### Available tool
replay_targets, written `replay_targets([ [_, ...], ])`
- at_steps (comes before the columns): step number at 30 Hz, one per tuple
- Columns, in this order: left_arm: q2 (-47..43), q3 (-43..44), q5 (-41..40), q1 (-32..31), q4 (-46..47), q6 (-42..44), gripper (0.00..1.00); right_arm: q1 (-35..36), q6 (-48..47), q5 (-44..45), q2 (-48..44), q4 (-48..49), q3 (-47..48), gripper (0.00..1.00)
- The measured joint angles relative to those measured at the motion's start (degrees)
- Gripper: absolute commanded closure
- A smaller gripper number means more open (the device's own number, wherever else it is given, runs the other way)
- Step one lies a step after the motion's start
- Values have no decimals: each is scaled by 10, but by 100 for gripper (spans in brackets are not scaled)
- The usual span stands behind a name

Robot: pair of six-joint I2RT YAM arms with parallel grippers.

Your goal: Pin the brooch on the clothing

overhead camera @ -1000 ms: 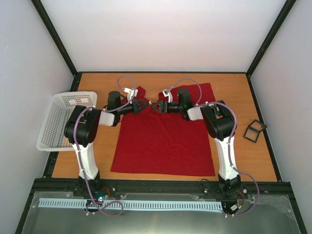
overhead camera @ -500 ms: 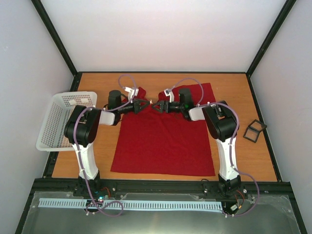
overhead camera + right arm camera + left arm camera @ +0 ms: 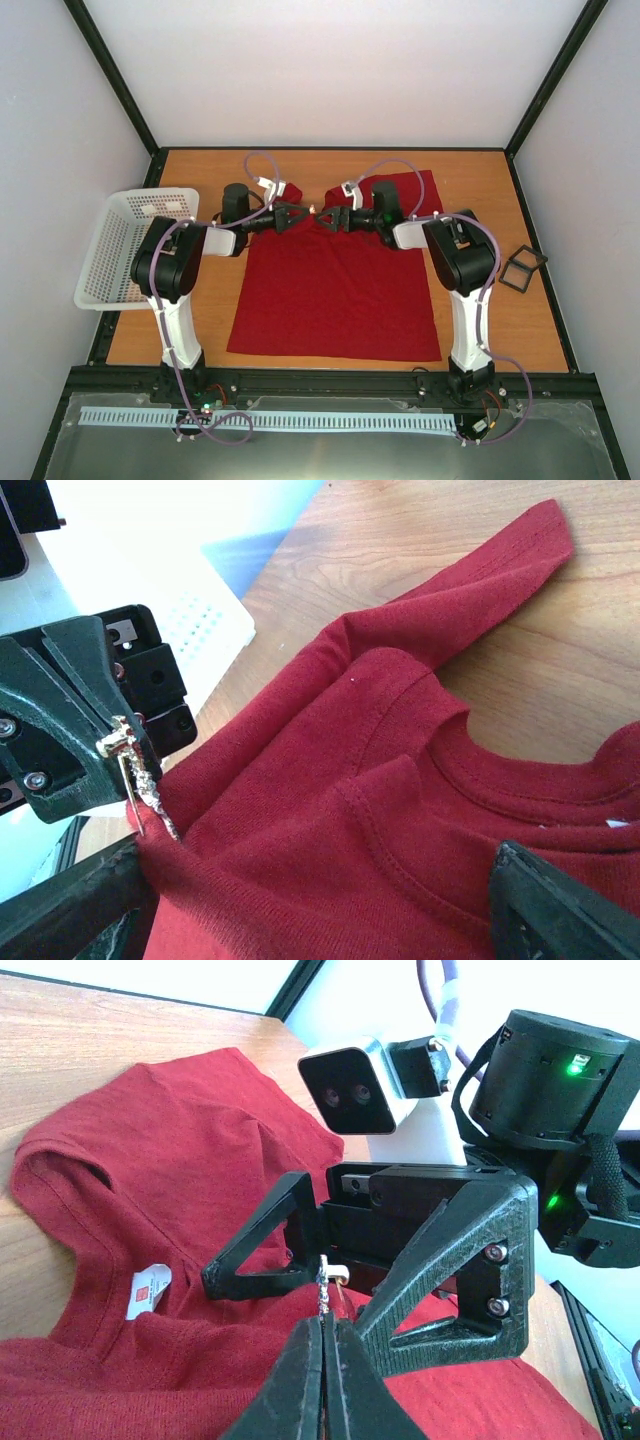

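Observation:
The clothing (image 3: 335, 290) is a red T-shirt lying flat on the table, collar at the far end. Over the collar my left gripper (image 3: 299, 213) is shut on the brooch (image 3: 312, 210). The left wrist view shows the left gripper (image 3: 327, 1325) clamped on the silvery brooch (image 3: 323, 1290), seen edge-on above the red shirt (image 3: 150, 1160). My right gripper (image 3: 327, 218) faces it, open. In the right wrist view the right gripper (image 3: 315, 865) stands wide open over the shirt (image 3: 420, 730). A raised fold of cloth meets the lower end of the brooch (image 3: 135, 780).
A white mesh basket (image 3: 125, 245) stands at the table's left edge and shows in the right wrist view as well (image 3: 190, 610). A small black square frame (image 3: 522, 268) lies on the wood at the right. Black rails border the table.
My right gripper has opened wider and drawn back a little to the right, away from the brooch. The left gripper has stayed shut on the brooch in the same place.

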Motion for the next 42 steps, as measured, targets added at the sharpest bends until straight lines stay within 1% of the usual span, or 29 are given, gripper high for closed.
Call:
replay_targets([
  [1, 0, 0, 2, 0, 0, 0, 99, 0, -4, 1, -3, -5, -2, 11],
  [3, -1, 0, 4, -1, -3, 3, 99, -1, -14, 4, -14, -17, -5, 6],
  [9, -9, 0, 7, -1, -30, 32, 99, -15, -43, 14, -54, -45, -9, 4],
  [10, -9, 0, 7, -1, -33, 40, 99, -17, -50, 14, -63, -50, -9, 1],
  [14, -12, 0, 1, -1, -51, 75, 99, -26, -83, 17, -103, -84, -12, 0],
  [17, -29, -9, -19, -5, -64, 118, 99, -33, -118, 33, -133, -125, -12, 0],
  [22, -83, -45, -83, -28, -80, 207, 99, -56, -180, 102, -155, -211, 5, 0],
  [25, -122, -73, -154, -55, -86, 283, 99, -71, -217, 153, -155, -265, 26, 0],
  [28, -158, -110, -223, -90, -85, 355, 98, -86, -243, 189, -155, -291, 37, 0],
  [31, -167, -129, -289, -117, -84, 419, 97, -111, -248, 196, -155, -300, 37, 0],
  [35, -167, -139, -365, -143, -86, 491, 90, -144, -245, 200, -155, -296, 33, 0],
  [39, -167, -141, -414, -182, -99, 547, 82, -147, -245, 205, -155, -296, 30, 0],
  [40, -167, -141, -420, -195, -105, 557, 79, -147, -246, 205, -155, -296, 30, 0],
  [42, -167, -141, -427, -223, -128, 572, 66, -146, -246, 207, -155, -295, 30, 0],
])
